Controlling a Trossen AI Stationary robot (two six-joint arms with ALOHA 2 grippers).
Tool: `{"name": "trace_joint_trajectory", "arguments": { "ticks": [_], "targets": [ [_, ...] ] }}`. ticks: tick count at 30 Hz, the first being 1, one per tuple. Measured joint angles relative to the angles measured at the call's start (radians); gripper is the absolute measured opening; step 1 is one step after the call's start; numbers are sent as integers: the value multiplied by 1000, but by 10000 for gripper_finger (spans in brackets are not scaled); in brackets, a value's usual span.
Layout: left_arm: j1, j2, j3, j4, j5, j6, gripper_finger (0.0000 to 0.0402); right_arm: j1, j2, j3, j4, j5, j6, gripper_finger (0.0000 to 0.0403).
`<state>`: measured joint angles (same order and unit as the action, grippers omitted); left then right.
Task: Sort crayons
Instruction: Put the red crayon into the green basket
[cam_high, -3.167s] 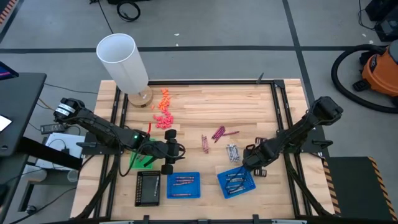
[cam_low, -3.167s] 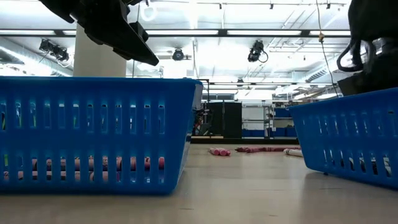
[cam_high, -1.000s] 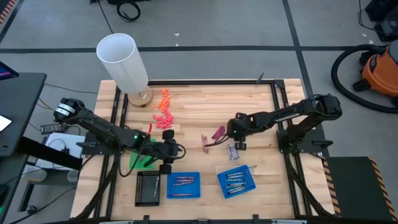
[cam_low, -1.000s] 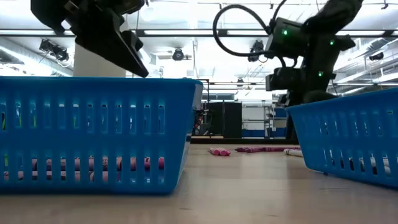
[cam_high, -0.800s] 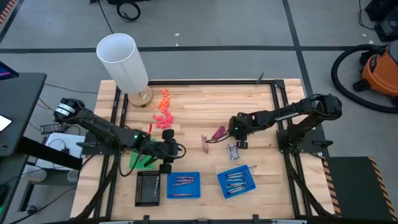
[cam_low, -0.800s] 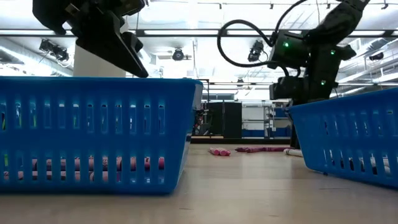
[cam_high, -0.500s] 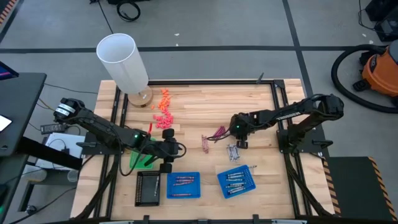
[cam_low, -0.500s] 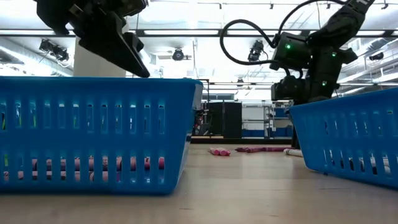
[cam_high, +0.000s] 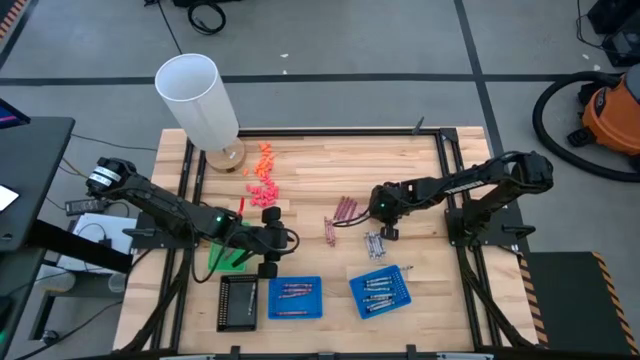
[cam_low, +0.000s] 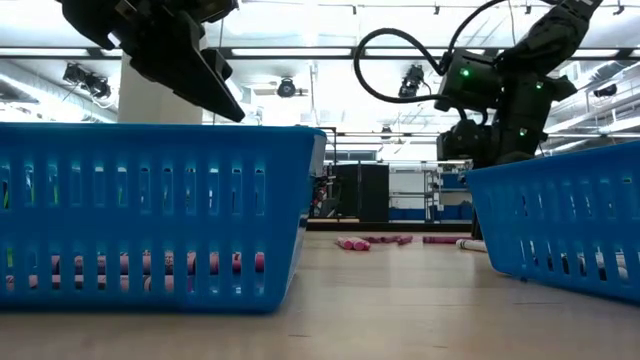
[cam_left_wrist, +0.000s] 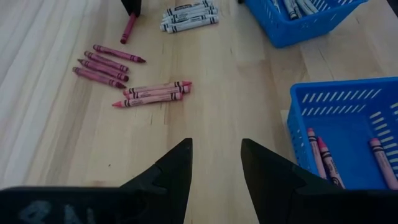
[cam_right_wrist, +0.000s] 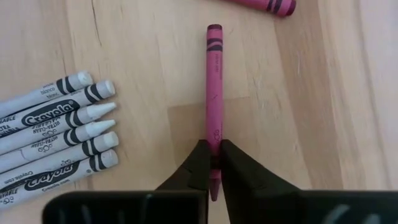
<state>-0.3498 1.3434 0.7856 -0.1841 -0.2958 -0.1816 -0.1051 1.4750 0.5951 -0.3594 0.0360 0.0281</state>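
Observation:
Loose crayons lie on the wood table in three groups: maroon-magenta (cam_high: 345, 208), brownish-red (cam_high: 329, 230) and silvery grey (cam_high: 374, 243). More crayons lie in two blue trays (cam_high: 295, 298) (cam_high: 380, 290) near the front edge. My right gripper (cam_right_wrist: 211, 163) stands between the magenta and grey groups, shut on a single magenta crayon (cam_right_wrist: 214, 93). My left gripper (cam_left_wrist: 215, 155) hangs open above the table left of the crayons, over nothing, beside the left blue tray (cam_left_wrist: 345, 134). My right gripper pinches the magenta crayon near its pointed end (cam_right_wrist: 214, 146) between its two fingertips. The fingers come steeply from above and stand on either side of the crayon. It lies level along the table top; whether it is lifted clear I cannot tell.
A tall white cylinder (cam_high: 198, 100) stands at the far left, with small orange pieces (cam_high: 262, 175) in front of it. A black tray (cam_high: 238, 302) and a green piece (cam_high: 228, 258) lie near the left arm. Dark rails (cam_high: 452, 170) frame the table.
My right gripper has sunk a little toward the table and shut on the single magenta crayon. The magenta group beside it now lies more closely together, a little farther toward the table's left.

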Motion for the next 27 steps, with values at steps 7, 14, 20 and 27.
{"name": "trace_joint_trajectory", "arguments": {
  "ticks": [7, 14, 20, 27],
  "targets": [
    [0, 0, 0, 0, 0, -2, 149, 1, -5, 56, -89, -25, -5, 40],
    [0, 0, 0, -11, 0, -7, 149, 24, -10, 136, -200, -48, 5, 39],
    [0, 0, 0, -14, 0, -7, 149, 80, -12, 204, -257, -34, 25, 39],
    [0, 0, 0, -14, 0, -7, 149, 157, -13, 289, -266, -29, 52, 39]
  ]
}}
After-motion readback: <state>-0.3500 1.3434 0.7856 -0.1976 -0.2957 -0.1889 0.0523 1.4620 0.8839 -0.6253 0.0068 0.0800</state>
